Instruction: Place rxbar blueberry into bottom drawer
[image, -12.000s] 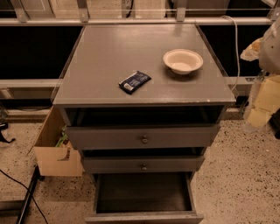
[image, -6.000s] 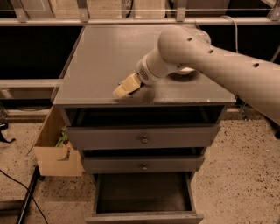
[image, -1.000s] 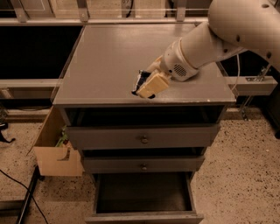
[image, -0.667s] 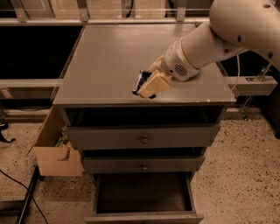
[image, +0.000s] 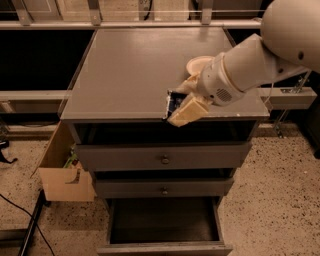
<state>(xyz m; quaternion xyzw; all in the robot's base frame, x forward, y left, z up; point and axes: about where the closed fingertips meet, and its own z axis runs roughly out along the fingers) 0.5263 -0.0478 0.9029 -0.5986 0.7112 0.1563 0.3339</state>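
The cream-yellow tool (image: 180, 108), at the front edge of the plain gray surface (image: 132, 65), grips the dark blue rxbar blueberry (image: 173, 103) with its white end; the arm (image: 250, 62) behind it is off-white. The bowl (image: 197, 63) is cream. The bottom drawer (image: 165, 248) has a gray front and dark inside, the cardboard box (image: 60, 182) is tan, and the floor (image: 280, 195) is speckled beige.

Partly hidden items. The gripper (image: 177, 109) hangs at the tabletop's (image: 135, 70) front edge, and its jaws clamp the rxbar blueberry (image: 174, 102) so that only a dark strip shows between them. Behind the jaws, the wrist covers part of the bowl (image: 198, 64). The arm (image: 255, 62) runs off the right and top edges. Below the jaws, the lower edge cuts off the bottom drawer's (image: 165, 248) front. The contents of the cardboard box (image: 62, 182), lower left of the jaws, are too small to identify.
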